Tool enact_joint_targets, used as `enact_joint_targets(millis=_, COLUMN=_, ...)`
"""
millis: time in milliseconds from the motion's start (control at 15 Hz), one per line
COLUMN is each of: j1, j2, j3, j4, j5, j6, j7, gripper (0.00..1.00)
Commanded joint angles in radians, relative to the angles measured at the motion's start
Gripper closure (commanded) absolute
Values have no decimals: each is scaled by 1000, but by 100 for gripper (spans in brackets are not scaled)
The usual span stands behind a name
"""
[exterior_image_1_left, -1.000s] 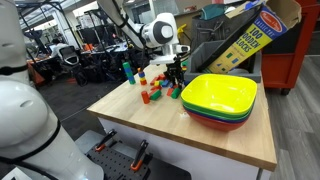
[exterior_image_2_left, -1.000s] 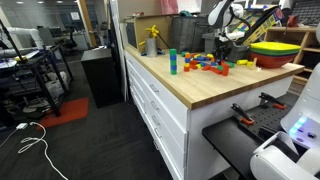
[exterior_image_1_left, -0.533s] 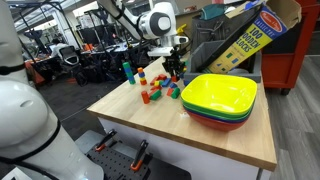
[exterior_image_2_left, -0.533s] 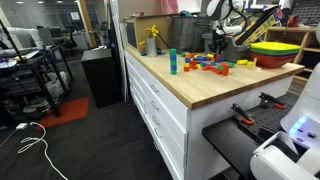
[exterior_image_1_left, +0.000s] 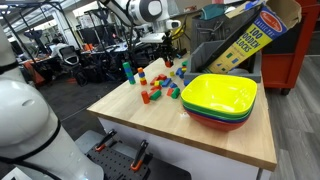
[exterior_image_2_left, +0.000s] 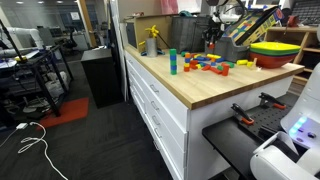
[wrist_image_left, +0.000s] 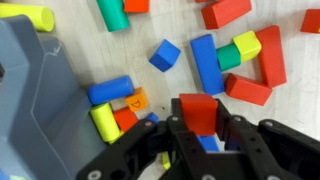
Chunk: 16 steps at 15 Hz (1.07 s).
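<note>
On the workshop's wooden bench (exterior_image_1_left: 150, 125), the jaws pinch a red block (wrist_image_left: 197, 108) by its sides, clear above the scattered blocks (exterior_image_1_left: 153, 92), with a blue cube (wrist_image_left: 165, 54) at eleven o'clock.

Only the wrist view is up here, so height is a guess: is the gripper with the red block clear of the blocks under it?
Observer: Yes. In an exterior view the gripper, shut on the red block, hangs above the pile of blocks and touches none of them.
Operator: Anything big nearby that I can't see?
Observer: A stack of bowls, yellow on top, stands on the table beside the pile.
Operator: Anything tall?
Observer: A green and blue tower of blocks stands upright on the side away from the bowls.
</note>
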Motion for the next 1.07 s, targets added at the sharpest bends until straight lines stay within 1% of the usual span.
enact_joint_targets(millis=0, j1=21, j2=-43, j3=19, j4=-2, j5=20, j6=4, j7=46, gripper=92)
enact_joint_targets(millis=267, j1=49, j2=-65, j3=37, j4=11, j5=-4, j6=-3, j7=108, gripper=92)
enact_joint_targets(millis=400, j1=58, j2=-70, j3=43, j4=24, j5=4, j6=-20, j7=143, gripper=92)
enact_joint_targets(millis=667, j1=74, j2=-76, j3=53, j4=61, j5=12, j6=-90, j7=197, gripper=92)
enact_joint_targets(millis=1000, j1=88, j2=-75, j3=68, j4=116, j5=17, j6=-206, j7=216, gripper=92)
